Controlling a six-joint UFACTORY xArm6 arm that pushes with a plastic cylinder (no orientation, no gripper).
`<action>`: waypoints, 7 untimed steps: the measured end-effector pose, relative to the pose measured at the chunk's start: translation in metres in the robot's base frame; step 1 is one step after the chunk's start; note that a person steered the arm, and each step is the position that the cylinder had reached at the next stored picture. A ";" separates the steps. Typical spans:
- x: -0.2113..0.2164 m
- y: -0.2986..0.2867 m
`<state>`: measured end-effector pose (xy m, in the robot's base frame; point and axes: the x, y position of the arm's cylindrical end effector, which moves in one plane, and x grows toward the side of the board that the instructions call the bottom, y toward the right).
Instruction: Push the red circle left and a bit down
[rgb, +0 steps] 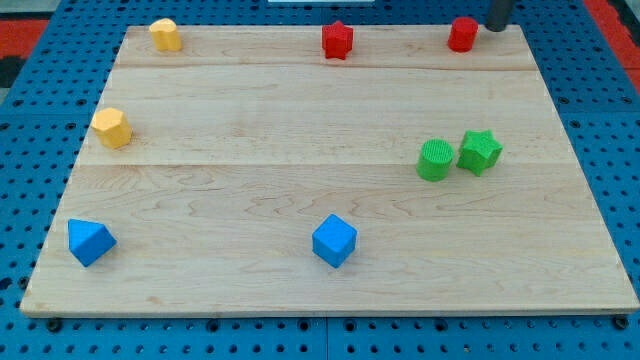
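Red circle, a small red plastic cylinder (462, 34), sits at the view's top right of the pale wooden table (300, 190), close to the far edge. Our tip (498, 27), the end of the dark rod, is just beside it on the view's right and slightly higher, a small gap between, not touching as far as we can tell. No fingers on this rig, so no released or clenched state to report; the rod only pushes.

To do the step well, we judge the tip should meet the cylinder on its upper-right side and drive through its centre, leftward with a slight downward slant. Off-centre contact would likely let it slip round. The red star-shaped block (338, 40) lies along the leftward path, so the downward slant matters.

No brands, labels or writing readable.
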<state>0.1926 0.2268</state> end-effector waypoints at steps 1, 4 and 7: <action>-0.001 -0.034; 0.001 -0.034; 0.008 -0.034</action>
